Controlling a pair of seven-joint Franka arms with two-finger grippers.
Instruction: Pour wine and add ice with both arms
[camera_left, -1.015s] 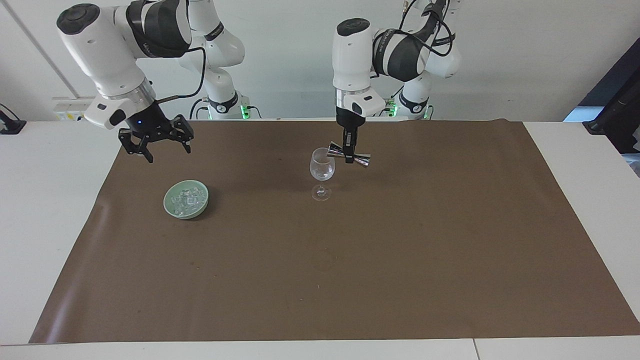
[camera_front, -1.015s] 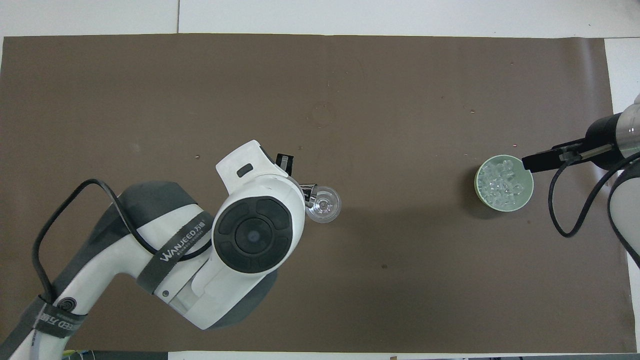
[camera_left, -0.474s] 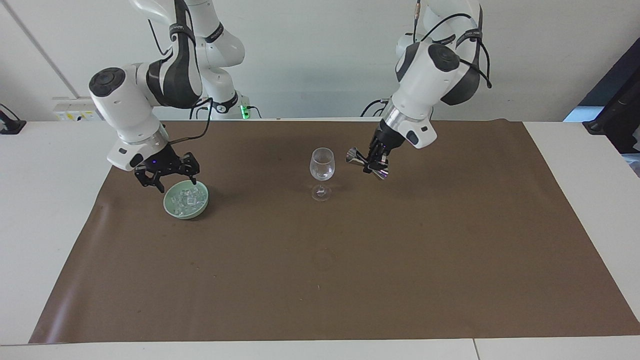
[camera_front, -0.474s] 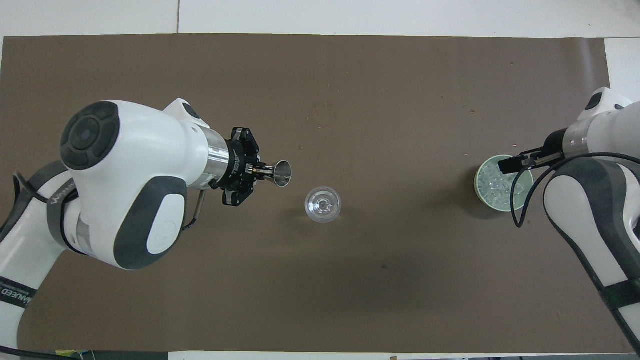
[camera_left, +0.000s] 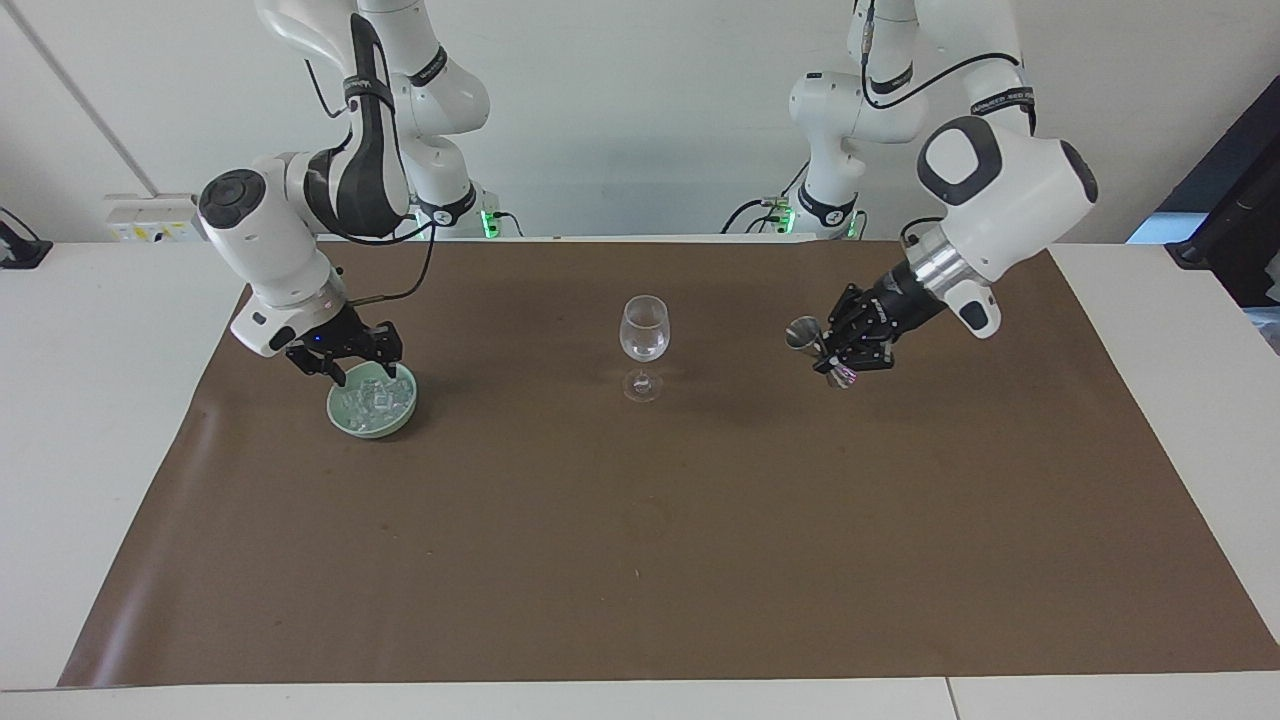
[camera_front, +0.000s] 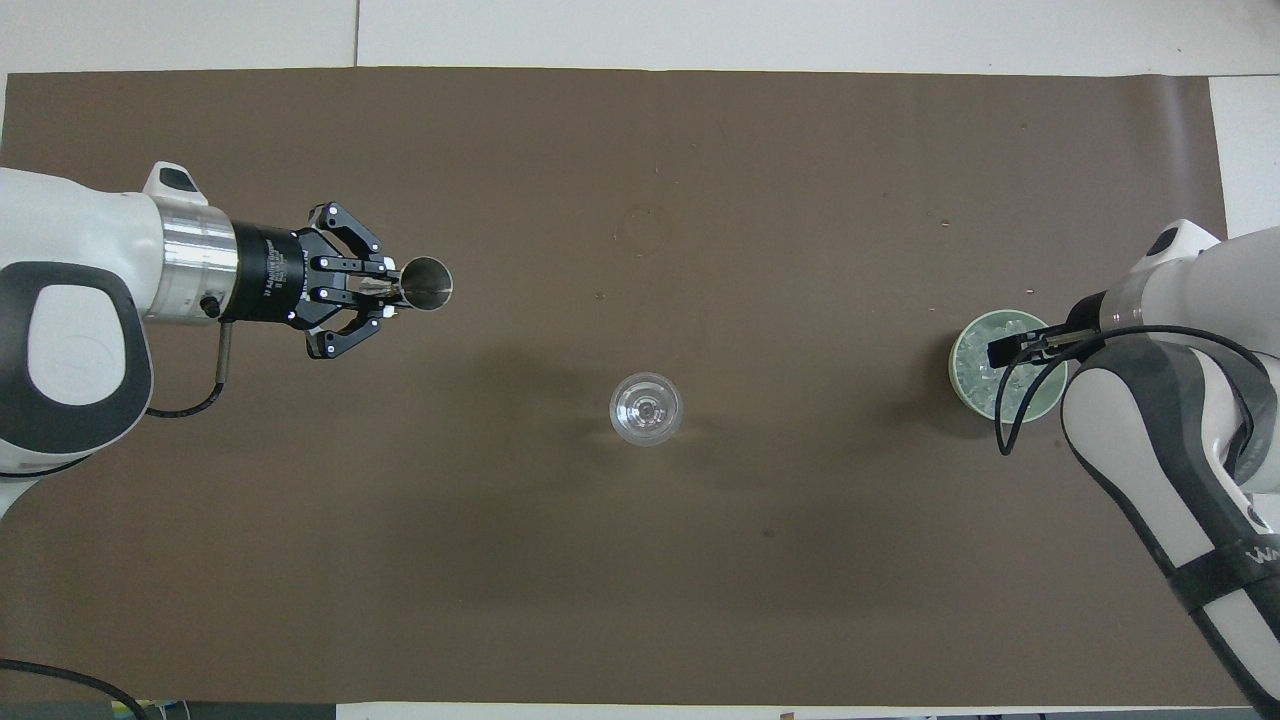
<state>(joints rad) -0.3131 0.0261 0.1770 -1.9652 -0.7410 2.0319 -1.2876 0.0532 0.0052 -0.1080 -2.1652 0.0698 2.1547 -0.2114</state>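
Note:
A clear wine glass (camera_left: 644, 330) (camera_front: 646, 408) stands upright mid-table with a little clear liquid in its bowl. My left gripper (camera_left: 834, 359) (camera_front: 388, 291) is shut on the waist of a silver jigger (camera_left: 803, 334) (camera_front: 428, 284). It holds the jigger tilted in the air over the mat, off toward the left arm's end, apart from the glass. A green bowl (camera_left: 372, 424) (camera_front: 960, 378) of ice (camera_left: 378, 400) (camera_front: 975, 365) sits toward the right arm's end. My right gripper (camera_left: 362, 372) (camera_front: 1005, 350) hangs open over the bowl, its tips above the ice.
A brown mat (camera_left: 640, 550) covers most of the white table. The right arm's black cable (camera_front: 1010, 420) hangs over the bowl's rim. Both arm bases stand at the robots' edge of the table.
The left arm has swung the jigger away from the glass rim toward its own end of the table. The right gripper has come down to just above the ice bowl.

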